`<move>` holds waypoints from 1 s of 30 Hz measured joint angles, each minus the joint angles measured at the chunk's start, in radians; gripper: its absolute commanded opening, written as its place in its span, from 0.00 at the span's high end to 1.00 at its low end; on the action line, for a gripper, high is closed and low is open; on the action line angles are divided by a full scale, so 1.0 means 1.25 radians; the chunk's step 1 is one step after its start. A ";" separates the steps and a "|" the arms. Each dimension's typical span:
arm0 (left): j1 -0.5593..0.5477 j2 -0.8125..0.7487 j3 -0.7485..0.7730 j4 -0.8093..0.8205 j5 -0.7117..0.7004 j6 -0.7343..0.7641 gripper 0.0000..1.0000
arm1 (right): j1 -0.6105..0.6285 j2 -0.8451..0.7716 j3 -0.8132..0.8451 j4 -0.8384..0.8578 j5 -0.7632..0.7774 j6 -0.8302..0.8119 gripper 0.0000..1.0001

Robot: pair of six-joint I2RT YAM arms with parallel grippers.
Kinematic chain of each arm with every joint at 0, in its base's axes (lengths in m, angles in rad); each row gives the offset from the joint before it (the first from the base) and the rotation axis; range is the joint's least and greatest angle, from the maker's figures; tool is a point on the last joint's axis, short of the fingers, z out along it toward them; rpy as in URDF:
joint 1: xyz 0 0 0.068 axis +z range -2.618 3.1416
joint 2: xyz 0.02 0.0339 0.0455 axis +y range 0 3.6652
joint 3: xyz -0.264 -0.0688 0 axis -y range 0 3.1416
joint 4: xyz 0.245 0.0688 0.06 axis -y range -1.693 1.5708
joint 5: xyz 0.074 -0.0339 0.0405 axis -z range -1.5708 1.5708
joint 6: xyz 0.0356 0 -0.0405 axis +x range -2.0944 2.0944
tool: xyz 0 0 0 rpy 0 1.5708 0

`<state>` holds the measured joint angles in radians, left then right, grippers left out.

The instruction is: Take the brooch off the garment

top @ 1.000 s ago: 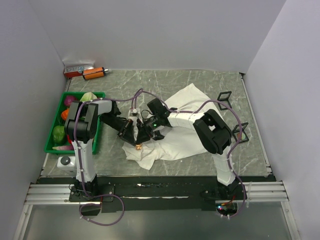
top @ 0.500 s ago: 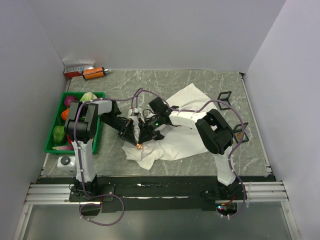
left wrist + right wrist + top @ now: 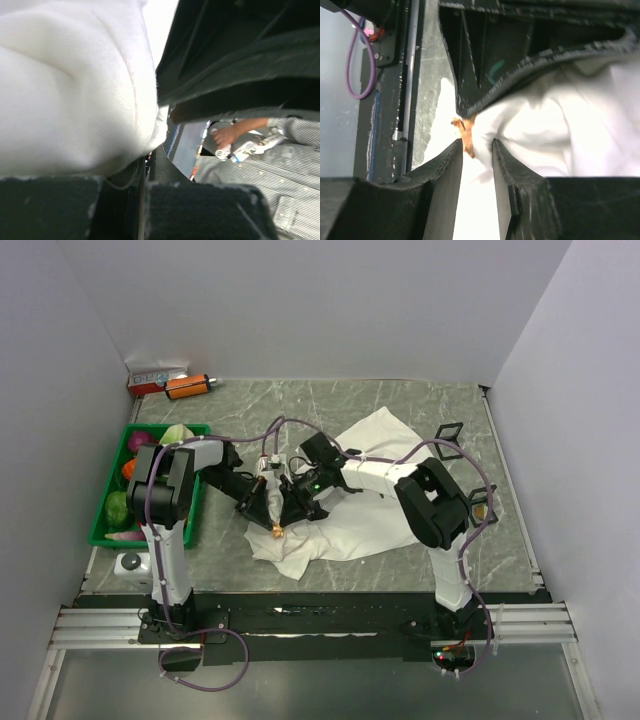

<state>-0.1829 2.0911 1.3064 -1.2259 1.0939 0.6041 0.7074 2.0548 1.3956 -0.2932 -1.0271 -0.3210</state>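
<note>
The white garment (image 3: 375, 510) lies crumpled mid-table. The brooch (image 3: 276, 531), a tiny orange-gold trinket, sits on its near left edge. My left gripper (image 3: 261, 506) is shut on a fold of the cloth right beside the brooch; in the left wrist view the white garment (image 3: 70, 90) fills the upper left and runs down into the gripper (image 3: 146, 175). My right gripper (image 3: 284, 512) comes in from the right. In the right wrist view it (image 3: 477, 144) is narrowly open, its tips on either side of the brooch (image 3: 467, 136) and a bulge of the garment (image 3: 540, 125).
A green bin (image 3: 103, 532) of vegetables stands at the left edge. An orange-and-black cylinder (image 3: 188, 387) and a small box lie at the back left. Two black wire frames (image 3: 450, 432) (image 3: 481, 508) stand at the right. A white round object (image 3: 130, 563) sits near the left base.
My right arm has shifted slightly right, away from the brooch. The cloth fold between the two grippers stays at about the same height. The brooch stays in place.
</note>
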 measured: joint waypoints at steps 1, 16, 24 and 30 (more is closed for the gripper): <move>0.000 -0.006 0.000 0.007 -0.011 -0.009 0.99 | -0.002 -0.006 0.000 -0.008 0.011 -0.005 0.64; 0.000 -0.068 0.030 0.026 -0.169 -0.134 0.99 | -0.013 -0.046 -0.007 0.071 0.117 -0.001 0.42; 0.000 -0.089 0.032 0.022 -0.182 -0.173 0.99 | 0.002 -0.020 0.041 0.088 0.047 0.008 0.42; 0.000 -0.093 0.032 0.016 -0.182 -0.184 0.99 | 0.019 -0.007 0.042 0.064 0.024 -0.027 0.44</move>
<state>-0.1829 1.9751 1.3460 -1.2064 0.8665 0.3740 0.7307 2.0457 1.4479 -0.2127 -0.9974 -0.3542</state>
